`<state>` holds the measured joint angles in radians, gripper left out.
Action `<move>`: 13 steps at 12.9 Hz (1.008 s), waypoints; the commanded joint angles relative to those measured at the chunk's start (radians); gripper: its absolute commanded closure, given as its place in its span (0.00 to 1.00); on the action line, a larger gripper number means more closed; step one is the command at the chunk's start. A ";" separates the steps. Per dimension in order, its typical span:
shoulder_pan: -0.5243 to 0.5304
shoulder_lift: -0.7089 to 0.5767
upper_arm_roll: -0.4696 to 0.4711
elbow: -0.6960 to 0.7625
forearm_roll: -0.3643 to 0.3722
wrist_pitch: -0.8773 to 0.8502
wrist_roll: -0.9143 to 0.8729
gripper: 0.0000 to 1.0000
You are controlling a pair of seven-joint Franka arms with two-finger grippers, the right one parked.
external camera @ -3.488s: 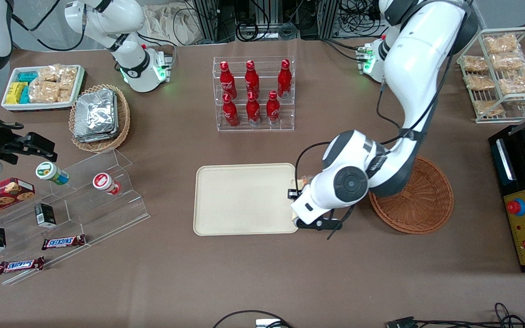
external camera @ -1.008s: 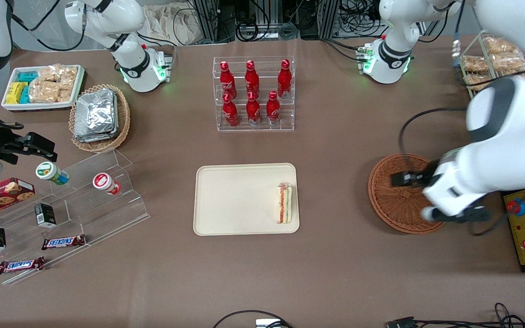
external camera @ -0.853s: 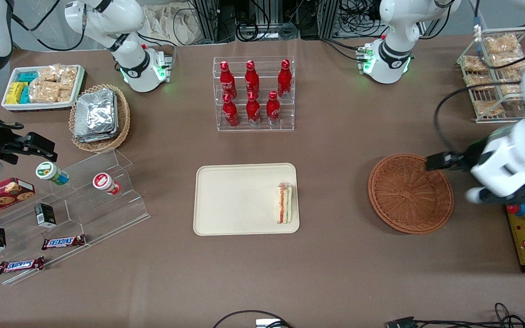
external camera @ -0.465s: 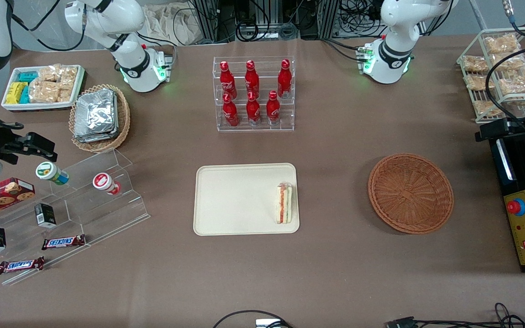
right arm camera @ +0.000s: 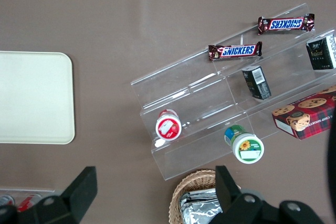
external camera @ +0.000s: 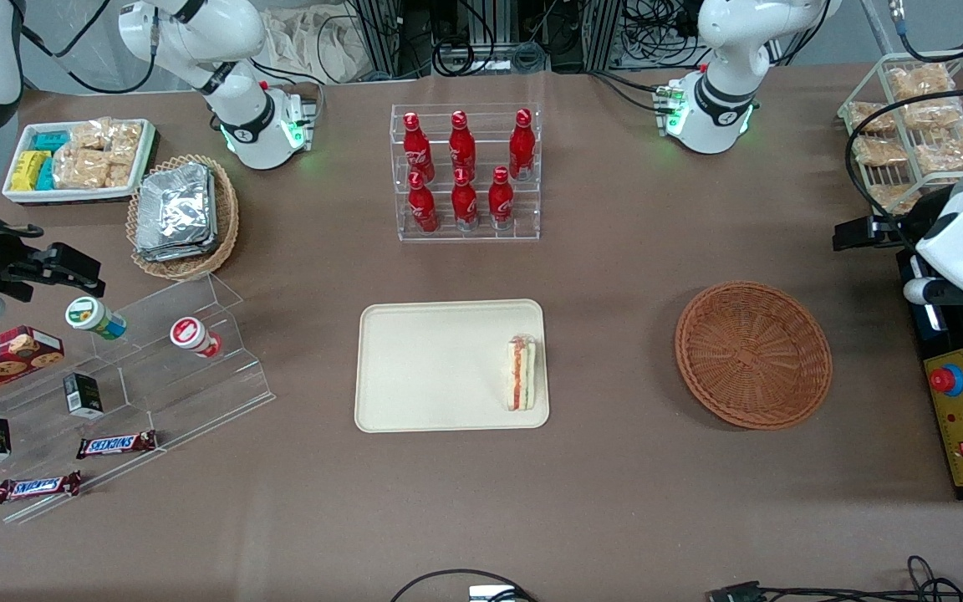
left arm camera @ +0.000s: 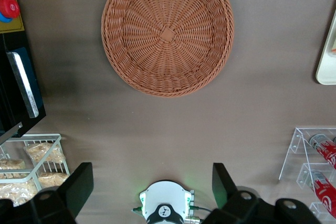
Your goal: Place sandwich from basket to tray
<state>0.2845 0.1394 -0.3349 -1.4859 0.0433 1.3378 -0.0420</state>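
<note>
The sandwich (external camera: 521,374) lies on the cream tray (external camera: 440,368), at the tray's edge nearest the basket, with its red and green layers showing. The reddish-brown wicker basket (external camera: 753,355) holds nothing. My gripper (external camera: 866,232) hangs high at the working arm's end of the table, farther from the front camera than the basket and apart from it. It is open and empty. In the left wrist view the gripper (left arm camera: 151,176) has its black fingers (left arm camera: 79,186) spread wide, the basket (left arm camera: 168,32) shows whole, and a corner of the tray (left arm camera: 328,61) is visible.
A clear rack of red bottles (external camera: 465,171) stands farther back than the tray. A wire rack of bagged snacks (external camera: 916,125) and a black box with a red button (external camera: 954,385) sit at the working arm's end. An acrylic stand with snacks (external camera: 114,376), a foil-packet basket (external camera: 180,213) and a white bin (external camera: 76,159) lie toward the parked arm's end.
The gripper left the sandwich on the tray, swung back over the basket and rose to the working arm's end of the table. The sandwich has stayed still since.
</note>
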 commanded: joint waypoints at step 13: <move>-0.229 -0.144 0.250 -0.171 0.000 0.227 0.005 0.00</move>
<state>0.0743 0.0256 -0.1082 -1.6244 0.0443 1.5442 -0.0417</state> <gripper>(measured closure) 0.000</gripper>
